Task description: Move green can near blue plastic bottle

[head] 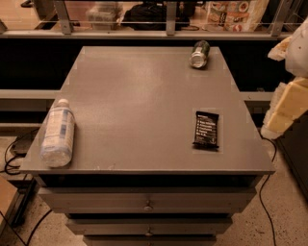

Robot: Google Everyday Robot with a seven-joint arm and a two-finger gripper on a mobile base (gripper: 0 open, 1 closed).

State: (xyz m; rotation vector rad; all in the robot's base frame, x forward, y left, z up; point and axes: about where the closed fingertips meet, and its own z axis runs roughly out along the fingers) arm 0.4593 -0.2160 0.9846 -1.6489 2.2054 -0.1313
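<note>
The green can (199, 54) lies on its side near the far right corner of the grey table (134, 96), silver top facing me. The blue plastic bottle (57, 133) lies on its side at the near left edge, white cap pointing away. The two are far apart, diagonally across the table. My gripper (285, 109) shows as pale cream parts at the right edge of the view, beyond the table's right side and level with its middle. It touches nothing and holds nothing I can see.
A flat black snack bar wrapper (206, 129) lies on the near right part of the table. Drawers (147, 205) sit below the front edge. A rail with bags and packets (231, 12) runs behind the table. Cables (14, 149) lie on the floor at left.
</note>
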